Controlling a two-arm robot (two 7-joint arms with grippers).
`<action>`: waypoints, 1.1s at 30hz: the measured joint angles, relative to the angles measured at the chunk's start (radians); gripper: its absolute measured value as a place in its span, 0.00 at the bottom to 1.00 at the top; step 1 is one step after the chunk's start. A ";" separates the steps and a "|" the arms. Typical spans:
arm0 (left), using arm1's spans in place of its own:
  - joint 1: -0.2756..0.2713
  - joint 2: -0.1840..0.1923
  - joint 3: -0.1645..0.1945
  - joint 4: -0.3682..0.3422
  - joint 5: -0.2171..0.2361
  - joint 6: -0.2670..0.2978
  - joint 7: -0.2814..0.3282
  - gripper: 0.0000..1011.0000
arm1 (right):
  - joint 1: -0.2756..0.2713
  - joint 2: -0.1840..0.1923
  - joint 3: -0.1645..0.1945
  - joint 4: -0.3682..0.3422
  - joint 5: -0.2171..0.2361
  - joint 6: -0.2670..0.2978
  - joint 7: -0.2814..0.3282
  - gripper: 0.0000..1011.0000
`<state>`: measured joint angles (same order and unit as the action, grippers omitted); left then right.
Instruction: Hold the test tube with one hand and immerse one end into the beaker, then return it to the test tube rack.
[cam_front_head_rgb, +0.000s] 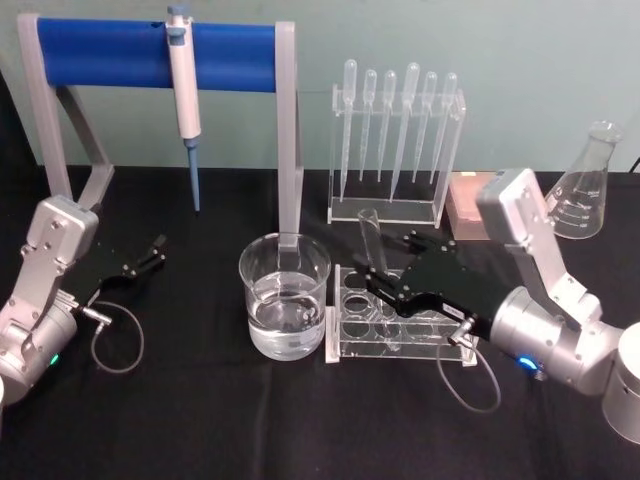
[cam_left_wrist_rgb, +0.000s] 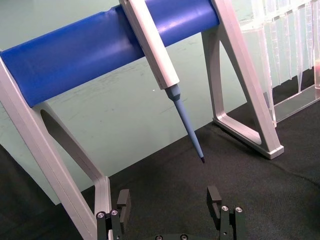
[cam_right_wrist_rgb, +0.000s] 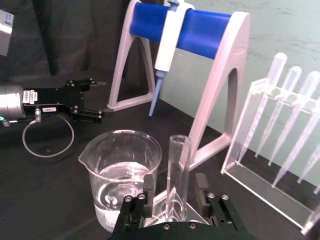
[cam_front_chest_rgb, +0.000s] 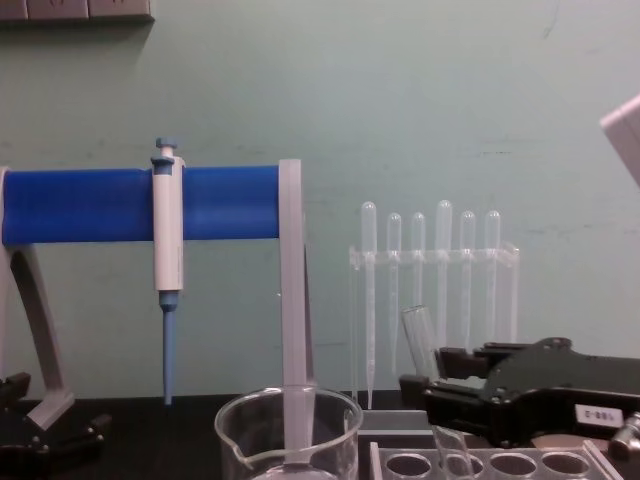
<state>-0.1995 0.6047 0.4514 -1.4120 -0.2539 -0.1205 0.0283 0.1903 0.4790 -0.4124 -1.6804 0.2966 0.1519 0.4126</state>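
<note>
From the head, the right gripper (cam_front_head_rgb: 385, 272) is letting go of the test tube (cam_front_head_rgb: 371, 240) over the rack (cam_front_head_rgb: 395, 322), beside the beaker (cam_front_head_rgb: 285, 295). The right wrist hides the tube's lower end. Left gripper (cam_left_wrist_rgb: 170, 200) gapes, idle.

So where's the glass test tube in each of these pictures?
Head view: the test tube leans over the tube rack, at the right end effector.
Left wrist view: not in it.
Right wrist view: it stands low in the middle, between the end effector's fingers.
Chest view: low and right of centre, tilted.
Shared landmark: the beaker beside it.
</note>
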 joint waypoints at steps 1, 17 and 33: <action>0.000 0.000 0.000 0.000 0.000 0.000 0.000 0.99 | -0.006 0.002 0.004 -0.005 0.001 0.002 -0.002 0.51; 0.000 0.000 0.000 0.000 0.000 0.000 0.000 0.99 | -0.224 0.090 0.206 -0.121 0.061 0.020 -0.105 0.97; 0.000 0.000 0.000 0.000 0.000 0.000 0.000 0.99 | -0.138 -0.095 0.239 0.253 -0.142 -0.337 -0.315 0.99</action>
<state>-0.1996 0.6047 0.4514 -1.4120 -0.2539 -0.1205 0.0283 0.0520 0.3843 -0.1735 -1.4273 0.1550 -0.1848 0.0978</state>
